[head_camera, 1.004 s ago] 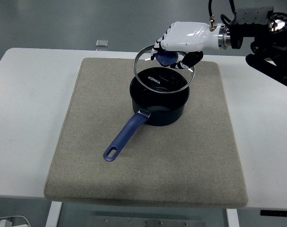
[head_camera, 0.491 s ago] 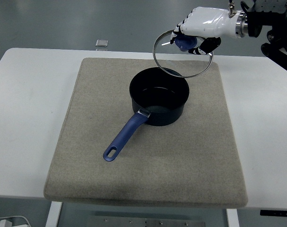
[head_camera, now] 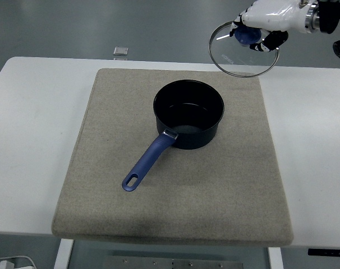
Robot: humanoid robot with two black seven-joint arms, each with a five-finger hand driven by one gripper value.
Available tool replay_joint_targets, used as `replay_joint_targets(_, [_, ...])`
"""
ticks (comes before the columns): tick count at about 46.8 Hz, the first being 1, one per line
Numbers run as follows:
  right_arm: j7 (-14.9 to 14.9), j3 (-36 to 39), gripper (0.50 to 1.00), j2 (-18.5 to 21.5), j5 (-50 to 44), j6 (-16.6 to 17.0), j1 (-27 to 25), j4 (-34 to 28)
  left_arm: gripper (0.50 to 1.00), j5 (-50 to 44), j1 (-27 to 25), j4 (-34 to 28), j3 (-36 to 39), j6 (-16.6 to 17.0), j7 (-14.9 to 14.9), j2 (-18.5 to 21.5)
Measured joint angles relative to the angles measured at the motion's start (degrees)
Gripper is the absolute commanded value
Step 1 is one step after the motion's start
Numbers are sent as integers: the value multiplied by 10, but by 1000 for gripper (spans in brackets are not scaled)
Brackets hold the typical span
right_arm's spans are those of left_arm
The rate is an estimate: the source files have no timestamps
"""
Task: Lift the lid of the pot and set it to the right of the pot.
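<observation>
While held up at top right, glass lid (head_camera: 244, 51) well above and right of pot (head_camera: 188, 114), clear of its rim, tilted so top side faces camera. Blue knob (head_camera: 246, 35) pinched by right hand (head_camera: 269, 18), white-shelled, fingers (head_camera: 266, 43) curled round knob, closed on it; black forearm off right edge. Lid over far right corner of grey mat (head_camera: 175, 207), far part of rim past table's far edge against floor. Pot open, dark blue, round, sitting on mat slightly back of centre, inside dark and glossy. Blue handle (head_camera: 149, 161) running from pot's near side toward bottom-left, long axis diagonal, hang-hole at free end pointing near-left. Metal bracket at handle joint. Mat lying flat on white table (head_camera: 30, 145), covering most of middle, near edge close to table's near edge. Bare mat right of pot, nothing standing between lid and that spot. Small grey square object (head_camera: 120, 51) on floor beyond table's far edge, upper left, well apart from pot. White box corner (head_camera: 7, 263) at bottom left under table. Left hand not seen.
</observation>
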Motion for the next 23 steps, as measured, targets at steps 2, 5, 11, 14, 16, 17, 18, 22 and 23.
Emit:
replay_joint_targets(2, [0,-10,500,-3,0,0,-2,0,1000,0,0,0,0,0,0,0])
replay_joint_targets(5, [0,-21,500,-4,0,-1,-2,0,1000,0,0,0,0,0,0,0])
replay_joint_targets(11, [0,-26,500,-5,0,-3,-9,-1,1000,0,0,0,0,0,0,0])
replay_joint_targets(14, [0,-26,500,-6,0,-3,-12,-1,1000,0,0,0,0,0,0,0])
replay_joint_targets(16, [0,-26,500,-9,0,-3,-13,-1,1000,0,0,0,0,0,0,0])
replay_joint_targets(17, [0,-26,500,-10,0,-3,-14,-1,1000,0,0,0,0,0,0,0])
replay_joint_targets(18, [0,-26,500,-10,0,-3,-15,0,1000,0,0,0,0,0,0,0])
replay_joint_targets(22, [0,-27,500,-11,0,-3,-18,1,1000,0,0,0,0,0,0,0])
replay_joint_targets(23, [0,-27,500,-11,0,-3,-20,1,1000,0,0,0,0,0,0,0])
